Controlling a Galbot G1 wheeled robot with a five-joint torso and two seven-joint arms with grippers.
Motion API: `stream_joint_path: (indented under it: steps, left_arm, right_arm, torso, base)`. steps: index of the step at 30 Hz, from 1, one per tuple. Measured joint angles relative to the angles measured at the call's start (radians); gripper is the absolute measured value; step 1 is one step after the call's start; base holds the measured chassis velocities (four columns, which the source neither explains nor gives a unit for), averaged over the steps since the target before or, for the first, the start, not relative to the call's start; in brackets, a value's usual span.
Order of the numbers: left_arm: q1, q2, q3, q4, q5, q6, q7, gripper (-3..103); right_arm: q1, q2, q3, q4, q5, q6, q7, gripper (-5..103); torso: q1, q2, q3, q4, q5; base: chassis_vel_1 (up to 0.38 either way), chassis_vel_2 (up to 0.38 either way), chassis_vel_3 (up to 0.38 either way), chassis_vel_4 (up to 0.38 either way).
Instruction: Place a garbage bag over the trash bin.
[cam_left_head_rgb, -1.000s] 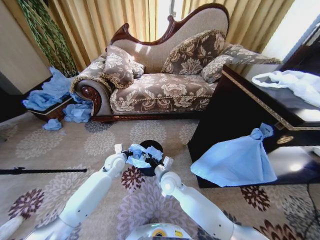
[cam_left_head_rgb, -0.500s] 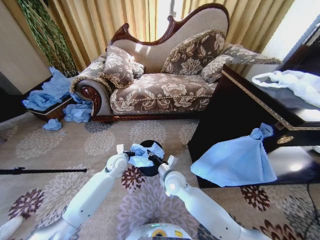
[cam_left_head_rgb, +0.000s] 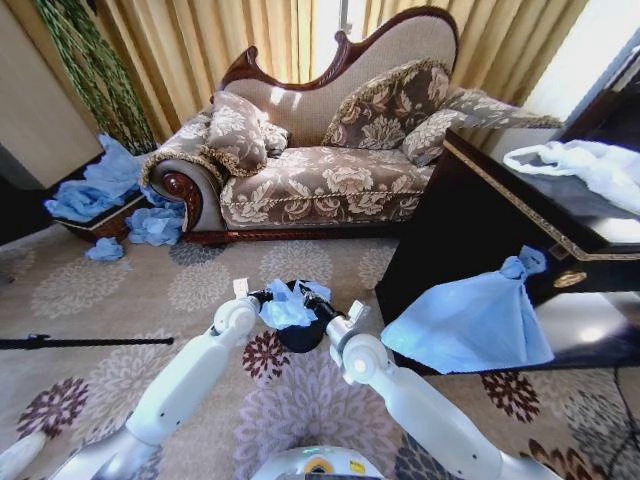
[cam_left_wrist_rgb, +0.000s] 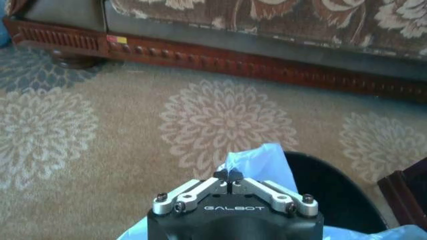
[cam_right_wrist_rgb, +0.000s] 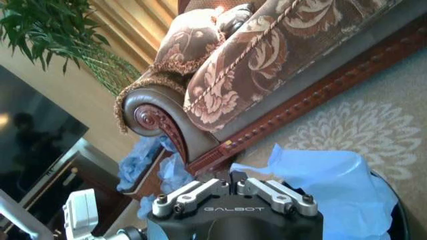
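Note:
The small black trash bin (cam_left_head_rgb: 304, 335) stands on the patterned carpet just ahead of me, in front of the sofa. A wrinkly light-blue garbage bag (cam_left_head_rgb: 288, 306) hangs bunched over its mouth, held from both sides. My left gripper (cam_left_head_rgb: 262, 297) is shut on the bag's left edge and my right gripper (cam_left_head_rgb: 322, 304) on its right edge. In the left wrist view the closed gripper (cam_left_wrist_rgb: 228, 175) pinches the bag (cam_left_wrist_rgb: 257, 159) beside the bin's rim (cam_left_wrist_rgb: 330, 192). The right gripper (cam_right_wrist_rgb: 237, 176) pinches the bag (cam_right_wrist_rgb: 333, 182) above the bin (cam_right_wrist_rgb: 402, 220).
An ornate sofa (cam_left_head_rgb: 330, 150) spans the back. A dark cabinet (cam_left_head_rgb: 480, 210) stands on the right, with a larger knotted blue bag (cam_left_head_rgb: 475, 320) leaning on it and a white bag (cam_left_head_rgb: 590, 165) on top. Blue bags (cam_left_head_rgb: 110, 195) pile up at left. A black rod (cam_left_head_rgb: 80, 342) lies on the floor.
Both grippers have moved up, carrying the bag with them. The bag now sits higher over the bin's mouth and covers more of it.

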Motion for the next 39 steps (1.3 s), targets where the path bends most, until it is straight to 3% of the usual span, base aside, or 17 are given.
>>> stream_joint_path:
  steps: [7, 16, 28, 31, 39]
  left_arm:
    - [-0.016, -0.002, -0.006, -0.042, -0.045, -0.015, -0.024, 0]
    - [-0.075, -0.055, 0.004, -0.028, -0.059, -0.062, -0.026, 0]
    - [0.062, -0.038, -0.084, -0.077, 0.004, -0.121, -0.044, 0]
    - [0.112, -0.041, -0.118, -0.091, 0.019, -0.140, -0.070, 0]
    - [0.109, -0.069, -0.120, -0.027, 0.034, -0.159, -0.099, 0]
  right_arm:
    - [0.017, -0.009, 0.029, 0.000, 0.022, 0.008, -0.025, 0]
    - [0.048, -0.043, 0.061, 0.030, 0.042, 0.022, -0.074, 0]
    - [-0.175, -0.091, 0.085, 0.107, -0.068, 0.018, -0.189, 0]
    - [-0.266, -0.090, 0.109, 0.094, -0.145, 0.018, -0.235, 0]
    - [-0.410, -0.077, 0.172, 0.042, -0.235, 0.024, -0.273, 0]
  torso:
    - [0.000, 0.000, 0.000, 0.0001, 0.0000]
    - [0.000, 0.000, 0.000, -0.0002, 0.0000]
    - [0.000, 0.000, 0.000, 0.0001, 0.0002]
    - [0.000, 0.000, 0.000, 0.0003, 0.0000]
    - [0.000, 0.000, 0.000, -0.0004, 0.0001]
  base:
    - [0.000, 0.000, 0.000, 0.000]
    - [0.000, 0.000, 0.000, 0.000]
    - [0.000, 0.000, 0.000, 0.000]
    - [0.000, 0.000, 0.000, 0.000]
    - [0.000, 0.000, 0.000, 0.000]
